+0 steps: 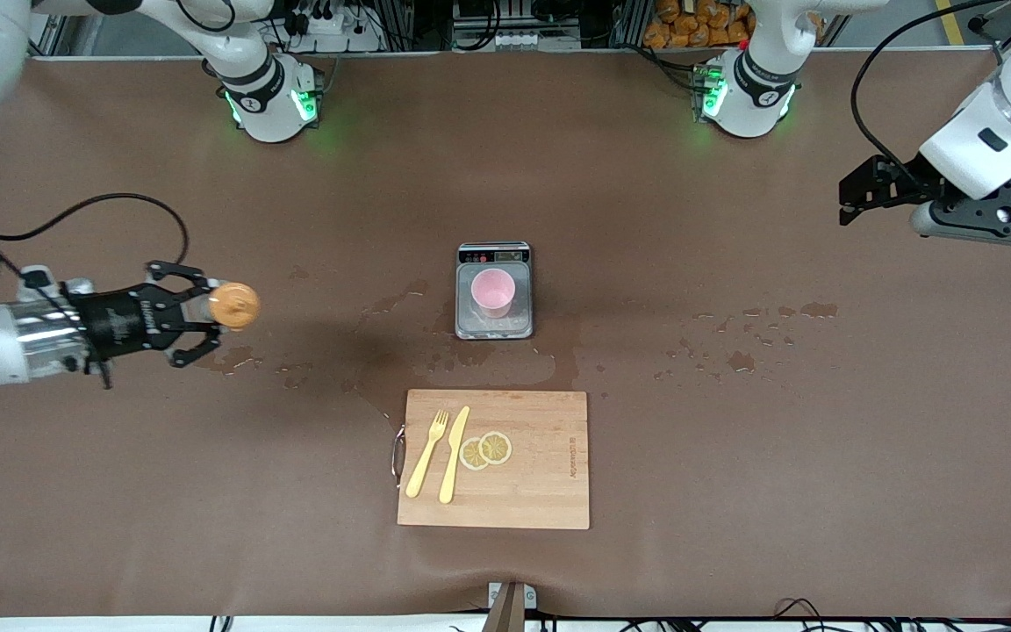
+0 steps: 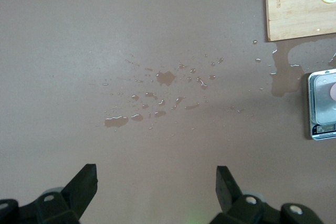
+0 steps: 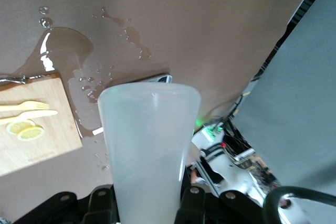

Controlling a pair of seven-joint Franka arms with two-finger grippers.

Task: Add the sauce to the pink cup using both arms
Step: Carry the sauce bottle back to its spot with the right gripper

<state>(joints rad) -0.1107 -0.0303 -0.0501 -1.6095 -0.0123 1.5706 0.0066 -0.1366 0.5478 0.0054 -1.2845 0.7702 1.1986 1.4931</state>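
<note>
The pink cup stands on a small grey scale at the table's middle. My right gripper is shut on the sauce bottle, held off the table toward the right arm's end, its orange cap showing. In the right wrist view the translucent bottle body fills the space between the fingers; the cap is hidden there. My left gripper is open and empty, up over the left arm's end. In the left wrist view the left gripper is over wet table, with the scale at the edge.
A wooden cutting board lies nearer the front camera than the scale, with a yellow fork, knife and lemon slices. Water puddles spot the brown table around the scale and toward both ends.
</note>
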